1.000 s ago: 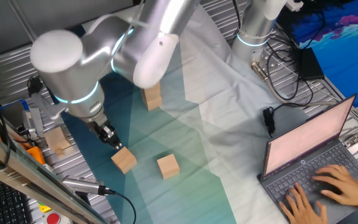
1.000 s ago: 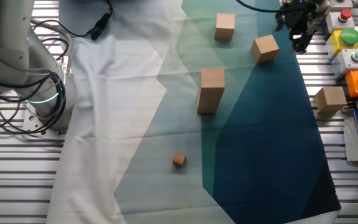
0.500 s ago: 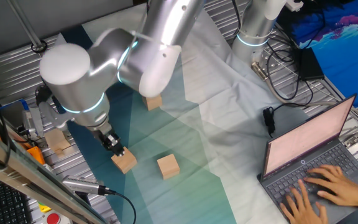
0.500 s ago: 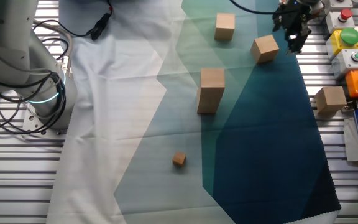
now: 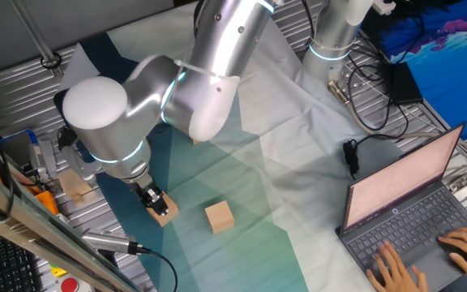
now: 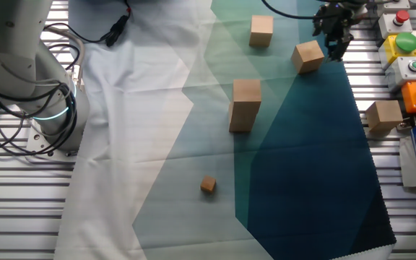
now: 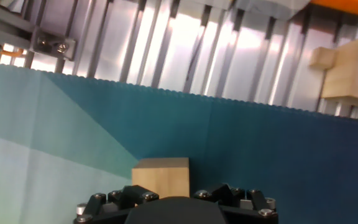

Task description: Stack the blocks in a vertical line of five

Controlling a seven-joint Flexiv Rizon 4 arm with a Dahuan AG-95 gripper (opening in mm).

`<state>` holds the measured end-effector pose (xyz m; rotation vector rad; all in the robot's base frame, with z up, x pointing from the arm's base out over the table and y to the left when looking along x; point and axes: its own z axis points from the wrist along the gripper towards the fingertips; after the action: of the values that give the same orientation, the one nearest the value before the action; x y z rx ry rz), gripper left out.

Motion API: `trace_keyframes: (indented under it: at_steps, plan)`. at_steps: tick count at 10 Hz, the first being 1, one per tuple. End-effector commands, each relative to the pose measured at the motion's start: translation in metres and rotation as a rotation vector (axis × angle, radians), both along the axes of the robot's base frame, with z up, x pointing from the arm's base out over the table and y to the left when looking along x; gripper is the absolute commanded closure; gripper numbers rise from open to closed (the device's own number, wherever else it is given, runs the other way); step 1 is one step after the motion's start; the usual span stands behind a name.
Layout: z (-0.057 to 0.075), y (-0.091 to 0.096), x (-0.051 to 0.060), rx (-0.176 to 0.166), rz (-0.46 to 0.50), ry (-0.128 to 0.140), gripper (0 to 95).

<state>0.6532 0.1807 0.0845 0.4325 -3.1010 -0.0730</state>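
1. One fixed view: the gripper (image 5: 154,200) hangs low over the cloth (image 5: 242,235), right at a block (image 5: 165,212) near the cloth's left edge. Its fingers are dark and partly hidden by the arm (image 5: 152,89), so I cannot tell how wide they stand or whether they touch the wood. A second block (image 5: 219,217) lies alone just to the right on the paler green part. A paler cube (image 5: 74,183) sits off the cloth on the slatted desk (image 5: 23,89). A laptop (image 5: 404,203) stands at the right with a person's hand (image 5: 396,272) on its keys.

2. The other fixed view: the gripper (image 6: 333,37) hovers just beside the tilted block (image 6: 308,56), near the cloth's (image 6: 302,166) far edge. Another block (image 6: 261,31) lies well apart to the left. Two blocks stand stacked (image 6: 245,105) at the middle of the cloth. A much smaller cube (image 6: 207,185) lies nearer the camera. The paler cube (image 6: 384,116) rests on the desk (image 6: 20,202) by a button box (image 6: 408,50).

3. Hand view: a block (image 7: 161,178) lies on the dark teal cloth (image 7: 260,149) directly ahead of the gripper's housing; the fingers show at the bottom edge, standing apart. The paler cube (image 7: 350,70) sits beyond the cloth's scalloped edge.
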Motion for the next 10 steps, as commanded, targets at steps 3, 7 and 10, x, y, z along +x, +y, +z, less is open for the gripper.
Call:
trace_keyframes:
  at_steps: [3,7,10]
  plan:
    - [-0.013,0.005,-0.002,0.002,-0.007,-0.007,19.0]
    - [-0.026,0.008,-0.004,0.002,-0.015,-0.011,19.0]
    - [-0.032,0.009,-0.006,-0.002,-0.013,-0.011,19.0]
